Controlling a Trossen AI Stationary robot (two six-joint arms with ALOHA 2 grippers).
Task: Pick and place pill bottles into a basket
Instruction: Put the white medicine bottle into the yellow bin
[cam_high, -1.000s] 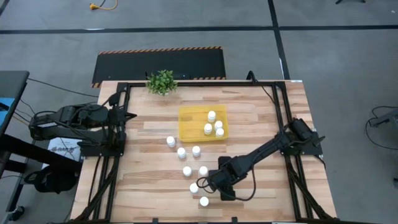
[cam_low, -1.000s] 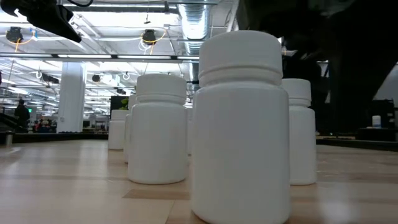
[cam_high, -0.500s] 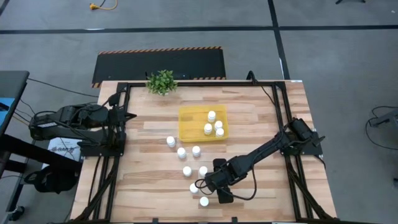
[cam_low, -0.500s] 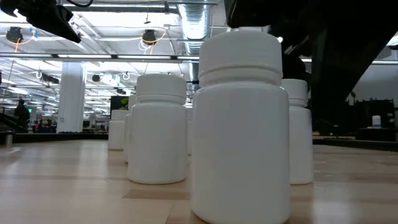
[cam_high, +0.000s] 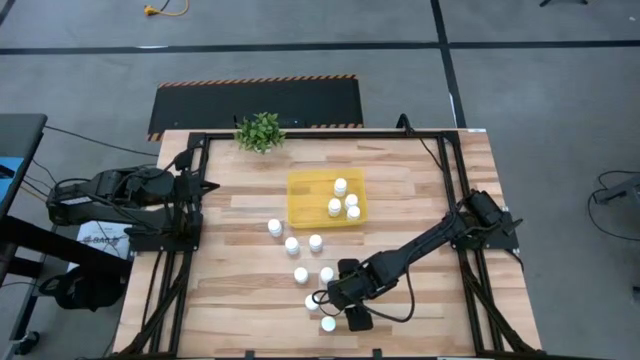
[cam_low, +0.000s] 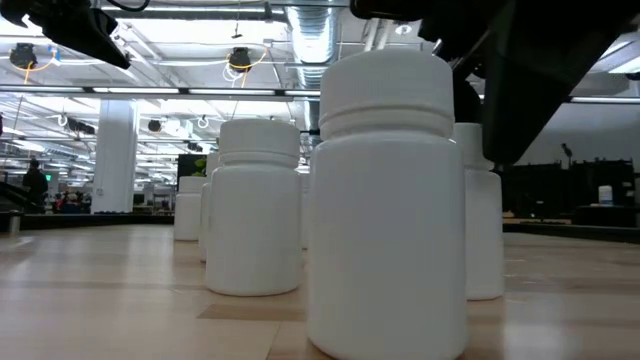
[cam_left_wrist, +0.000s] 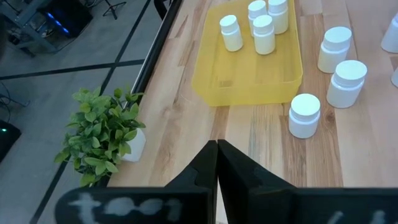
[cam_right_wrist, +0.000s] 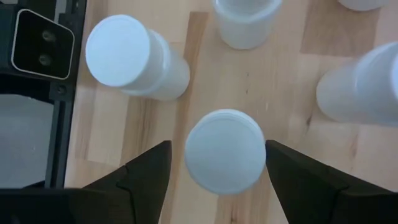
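Seven bottles (cam_high: 316, 241) are seen standing loose on the worktop (cam_high: 420, 190), between the basket (cam_high: 304, 208) and the near edge; four more are held upright in the basket, toward its right side. One loose bottle (cam_right_wrist: 225, 151) near the front is straddled from above by the right tool (cam_right_wrist: 217, 163), whose fingers (cam_right_wrist: 144, 169) are spread wide on either side of the cap, not visibly touching it. Another bottle (cam_right_wrist: 132, 57) is seen just beside it, close to the low camera at the worktop's edge. The left tool (cam_left_wrist: 216, 163) is kept pinched shut at the worktop's left side, well apart from the bottles. A plant (cam_high: 260, 131) is placed at the far edge.
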